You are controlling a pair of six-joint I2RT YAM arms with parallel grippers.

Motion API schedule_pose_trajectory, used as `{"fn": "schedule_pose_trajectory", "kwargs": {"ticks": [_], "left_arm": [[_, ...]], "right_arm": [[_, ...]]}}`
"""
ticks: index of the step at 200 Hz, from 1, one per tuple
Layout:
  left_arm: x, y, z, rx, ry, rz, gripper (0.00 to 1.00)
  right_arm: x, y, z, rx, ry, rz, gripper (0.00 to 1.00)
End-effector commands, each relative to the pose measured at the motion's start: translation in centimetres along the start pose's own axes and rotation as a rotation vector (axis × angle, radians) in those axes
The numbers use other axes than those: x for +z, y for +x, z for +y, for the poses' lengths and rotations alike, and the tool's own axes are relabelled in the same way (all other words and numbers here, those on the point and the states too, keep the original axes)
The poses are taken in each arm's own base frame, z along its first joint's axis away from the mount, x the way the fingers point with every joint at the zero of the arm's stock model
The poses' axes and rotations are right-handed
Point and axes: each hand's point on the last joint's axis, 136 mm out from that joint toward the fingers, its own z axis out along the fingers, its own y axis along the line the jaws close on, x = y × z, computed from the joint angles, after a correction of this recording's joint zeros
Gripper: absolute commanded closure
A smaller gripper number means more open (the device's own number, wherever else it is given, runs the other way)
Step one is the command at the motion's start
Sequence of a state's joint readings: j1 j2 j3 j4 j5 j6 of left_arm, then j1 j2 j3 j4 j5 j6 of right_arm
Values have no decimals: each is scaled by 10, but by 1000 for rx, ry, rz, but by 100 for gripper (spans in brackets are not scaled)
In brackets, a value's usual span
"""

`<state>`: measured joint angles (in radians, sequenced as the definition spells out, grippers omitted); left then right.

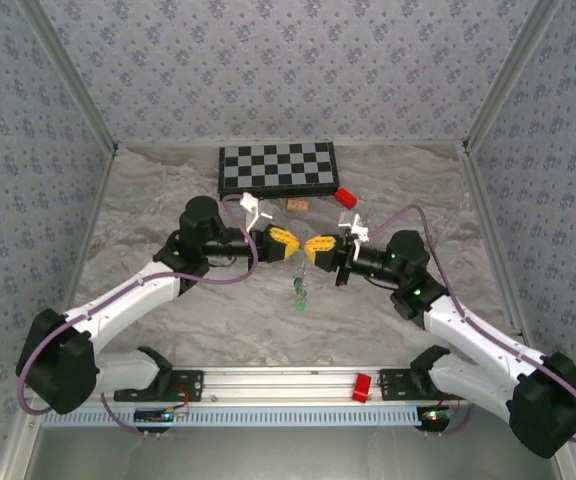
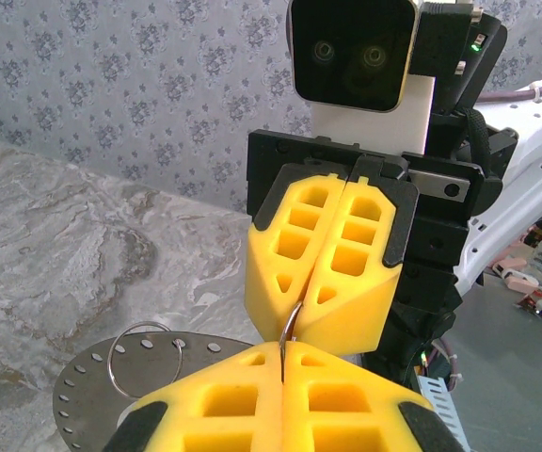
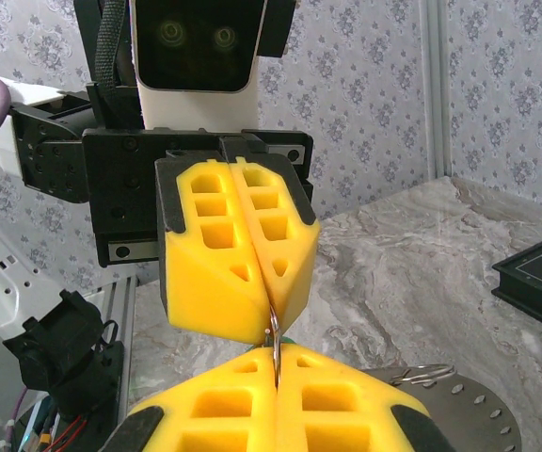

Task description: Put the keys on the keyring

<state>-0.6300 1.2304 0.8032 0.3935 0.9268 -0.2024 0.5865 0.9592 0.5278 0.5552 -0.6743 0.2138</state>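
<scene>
top external view from my end: two arms, and the left gripper [image 1: 290,244] and right gripper [image 1: 310,250] meet tip to tip over the middle of the marble table [image 1: 168,200]. one little cluster of keys [image 1: 300,293] hangs just below the tips, green plastic heads, too tiny for me to count. one black-and-white checkerboard [image 1: 278,167] lies flat by the back wall, with one small orange tile [image 1: 298,204] in front of it. i count two red blocks, one [image 1: 346,196] at the board's right corner and one [image 1: 362,387] on the ribbed metal rail [image 1: 278,380] by the bases.

on the wrist views both pairs of chunky yellow foam-looking fingers are pressed together, each pinching one end of a thin curved silvery wire [image 2: 290,334]. can't tell whether that wire belongs to the keyring [image 2: 145,326], the one thin hoop i see just left of the left fingers, over one round perforated metal disc [image 2: 83,395].

open marble on both sides of the tips, patterned walls well apart from them
</scene>
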Motion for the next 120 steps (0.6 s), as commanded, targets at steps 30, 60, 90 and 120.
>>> {"fn": "schedule_pose_trajectory", "kwargs": {"ticks": [30, 60, 90, 120], "left_arm": [[-3, -22, -19, 70, 56, -45, 100], [-3, -22, -20, 70, 58, -42, 100], [-2, -20, -18, 73, 49, -35, 100], [-1, -16, -15, 80, 31, -20, 100]], "right_arm": [[3, -11, 1, -18, -15, -21, 100], [5, -9, -1, -9, -12, -16, 100], [5, -10, -2, 8, -1, -18, 100], [6, -12, -8, 60, 18, -8, 100]]}}
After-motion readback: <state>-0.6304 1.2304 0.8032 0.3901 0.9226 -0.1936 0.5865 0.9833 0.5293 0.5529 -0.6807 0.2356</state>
